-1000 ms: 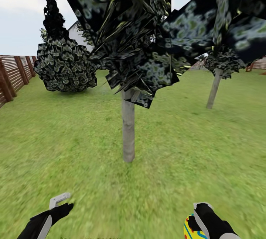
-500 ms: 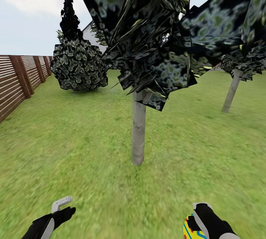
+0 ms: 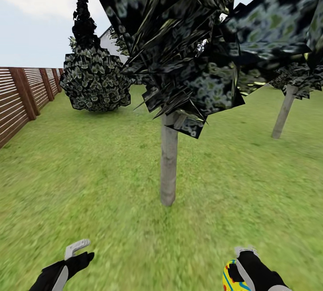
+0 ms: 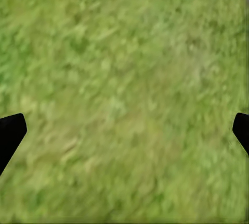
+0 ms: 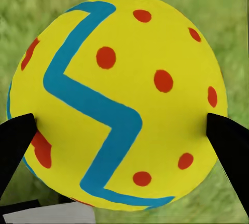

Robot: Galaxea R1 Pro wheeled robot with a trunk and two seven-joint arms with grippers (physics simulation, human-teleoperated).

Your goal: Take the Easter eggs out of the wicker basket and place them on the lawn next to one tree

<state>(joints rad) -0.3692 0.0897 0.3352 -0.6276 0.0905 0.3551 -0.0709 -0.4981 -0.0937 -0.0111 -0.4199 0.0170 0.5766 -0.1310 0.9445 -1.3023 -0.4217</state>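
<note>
- Here, the tree (image 3: 168, 160) stands straight ahead in the head view, its slim grey trunk upright on the lawn (image 3: 89, 178); its ragged dark crown spreads overhead
- The right hand (image 5: 122, 130) is clamped on an Easter egg (image 5: 116, 99); the black fingertips (image 5: 15, 141) press its two sides, and the yellow shell shows a blue zigzag and red dots; in the head view egg and hand sit low, near the trunk's base but apart from it
- The left hand (image 4: 124, 130) is spread wide with nothing between the tips, above bare grass
- A wooden fence (image 3: 22, 98) borders the garden; a dark conifer (image 3: 92, 75) stands by it, with what seems a white house (image 3: 112, 41) behind, mostly hidden; a second tree (image 3: 283, 111) stands further off
</note>
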